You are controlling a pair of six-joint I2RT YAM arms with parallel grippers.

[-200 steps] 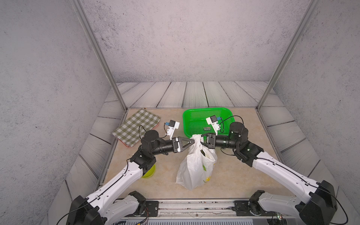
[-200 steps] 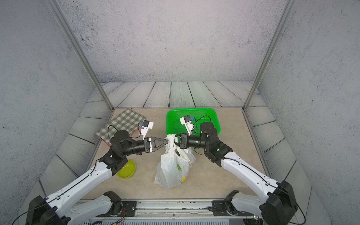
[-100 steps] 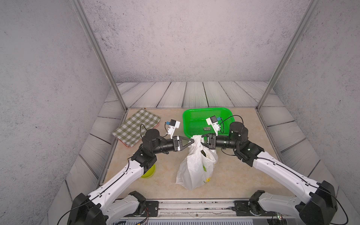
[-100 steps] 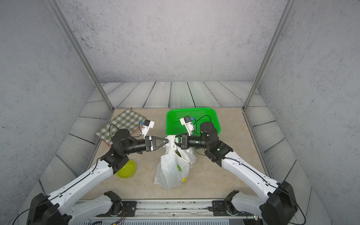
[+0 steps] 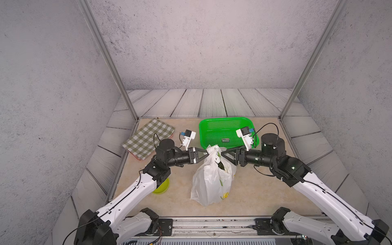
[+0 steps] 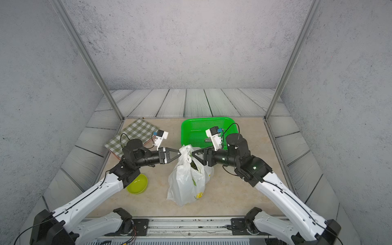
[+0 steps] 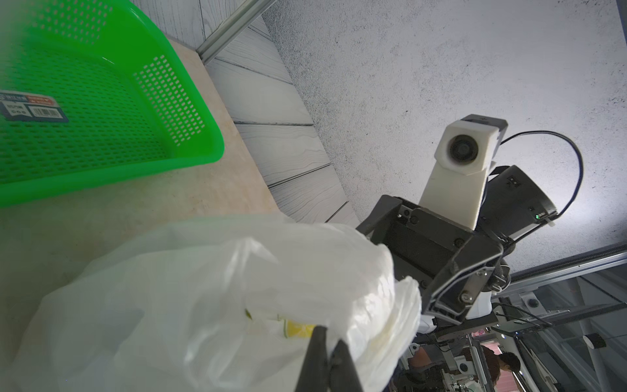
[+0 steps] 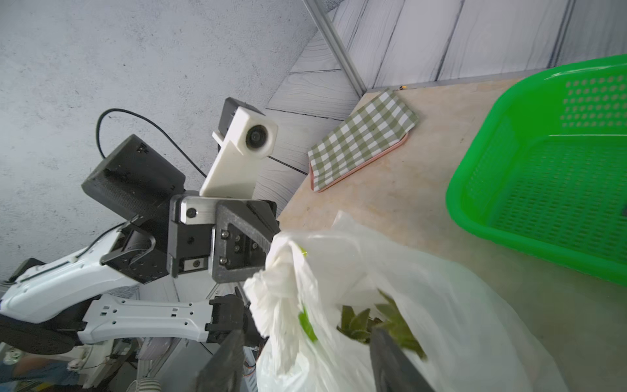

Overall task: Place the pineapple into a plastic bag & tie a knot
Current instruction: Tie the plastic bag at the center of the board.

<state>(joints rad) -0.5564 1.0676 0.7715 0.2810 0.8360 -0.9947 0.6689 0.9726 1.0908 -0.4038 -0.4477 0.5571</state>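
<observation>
Grey textured walls enclose a beige surface (image 5: 254, 191) with two robot arms mounted at its near edge.

**Task progress**
- Done: the pineapple (image 8: 383, 325) is inside the plastic bag (image 5: 212, 184). Only its green leaves show through the film.
- The plastic bag stands upright near the middle of the surface, just in front of the green basket (image 5: 224, 121).
- In hand: the handle loops are gathered into a twisted bunch at the top, the knot (image 5: 212, 149). The pictures do not show whether it is fully tight.
- Outstanding, by judgement: cinch or confirm the knot, then release.

**End effector state**
- Left end effector (image 5: 206, 151): clenched on the bag film at the bunch.
- Right end effector (image 5: 222, 153): released, jaws spread, close beside the bag top and gripping nothing.

**Inventory**
- Plastic bag: one.
- Pineapple: one, partly visible.
- Green basket: one, empty apart from one label (image 5: 225, 140).
- Checked cloth (image 5: 148, 137): one.
- Yellow-green bowl (image 5: 162, 187): one, partly under the left arm.
</observation>
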